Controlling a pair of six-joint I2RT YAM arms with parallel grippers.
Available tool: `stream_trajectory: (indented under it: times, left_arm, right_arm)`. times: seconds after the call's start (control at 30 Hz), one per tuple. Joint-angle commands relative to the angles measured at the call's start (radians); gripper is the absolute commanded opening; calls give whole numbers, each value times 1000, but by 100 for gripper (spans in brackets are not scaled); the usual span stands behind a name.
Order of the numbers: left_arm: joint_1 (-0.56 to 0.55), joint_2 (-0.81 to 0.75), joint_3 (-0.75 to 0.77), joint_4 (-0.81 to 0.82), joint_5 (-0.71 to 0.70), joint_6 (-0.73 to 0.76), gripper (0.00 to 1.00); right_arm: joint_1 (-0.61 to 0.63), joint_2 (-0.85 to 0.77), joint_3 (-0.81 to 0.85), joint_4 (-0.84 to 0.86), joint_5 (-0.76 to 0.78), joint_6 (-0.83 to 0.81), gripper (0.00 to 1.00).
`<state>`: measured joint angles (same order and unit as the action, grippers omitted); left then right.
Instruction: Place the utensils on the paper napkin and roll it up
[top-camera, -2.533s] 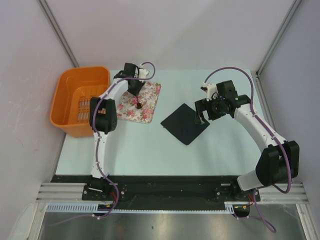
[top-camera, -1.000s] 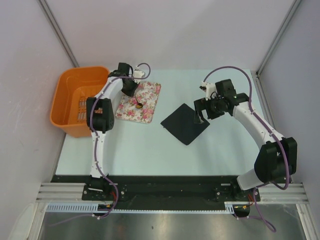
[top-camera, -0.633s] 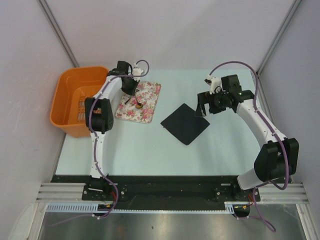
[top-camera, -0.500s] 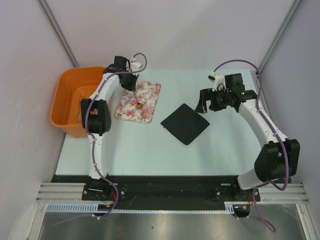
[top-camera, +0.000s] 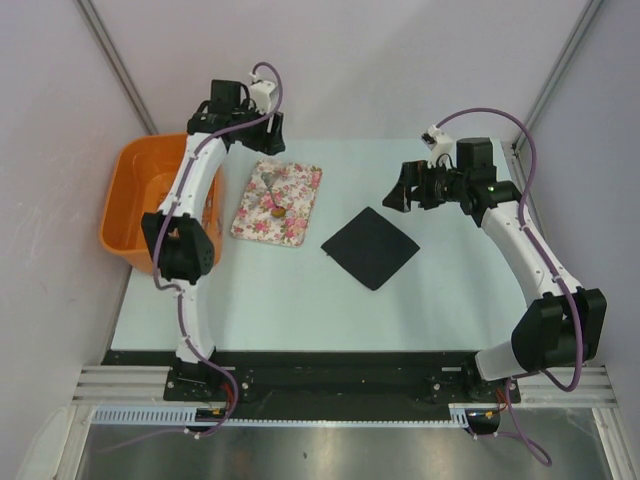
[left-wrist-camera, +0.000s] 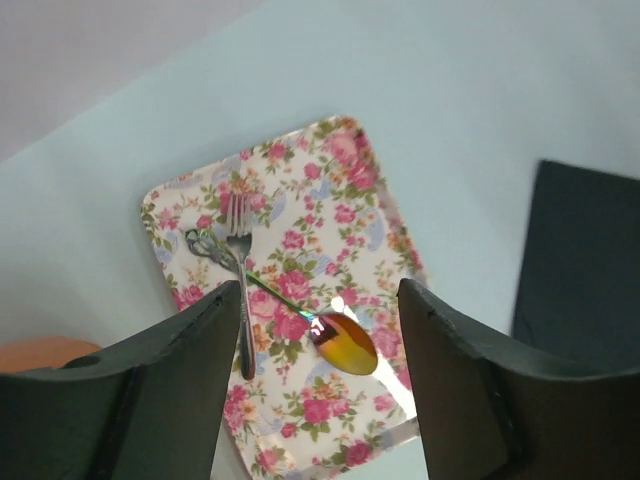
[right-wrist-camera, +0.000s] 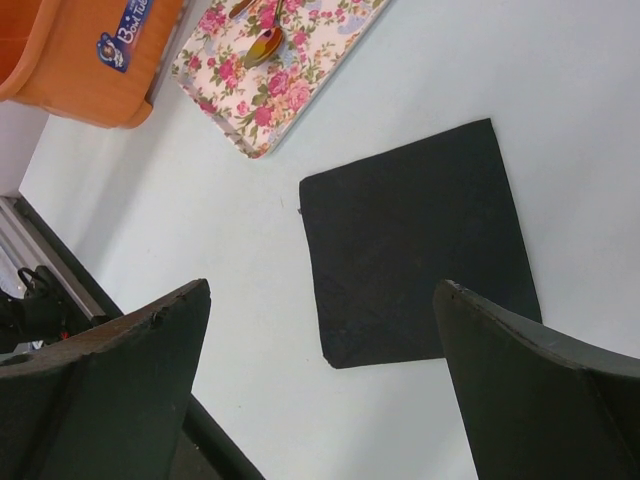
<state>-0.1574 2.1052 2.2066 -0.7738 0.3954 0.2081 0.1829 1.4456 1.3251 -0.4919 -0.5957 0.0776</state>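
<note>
The spoon, with a thin silver handle and a gold head, lies on the floral tray, crossed by a small silver fork. In the top view the spoon lies on the tray at the back left. The black paper napkin lies flat mid-table, turned like a diamond, and also shows in the right wrist view. My left gripper is open and empty, high above the tray's far end. My right gripper is open and empty, above the napkin's far right side.
An orange basket stands at the table's left edge, next to the floral tray. White walls with metal frame posts close off the back and sides. The arm bases sit on the black rail at the near edge.
My left gripper has lifted off the floral tray and drawn back toward the far wall, empty. My right gripper has risen off the napkin's right corner. Spoon and napkin have not moved.
</note>
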Motion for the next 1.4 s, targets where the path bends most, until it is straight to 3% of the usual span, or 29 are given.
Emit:
stream_trajectory:
  times: [0.0,0.17,0.4,0.9,1.37]
  left_arm:
    - [39,165,71,-156,-23,111,66]
    - [39,237,90,-140,-136,204,56]
    - [41,314,99,-142,-153,316,46]
    - [18,456,168,-108,-208,359,44]
    - [-4,550,269,-249,-129,398,29]
  right_arm:
    - [1,-21,20,-5,-19,-19,100]
    - [1,-14,16,-22,-27,-32,100]
    - [1,19,17,-30,-30,-36,100]
    - [1,42,17,-42,-13,-47,100]
    - [0,50,33,-63,-7,-62,100]
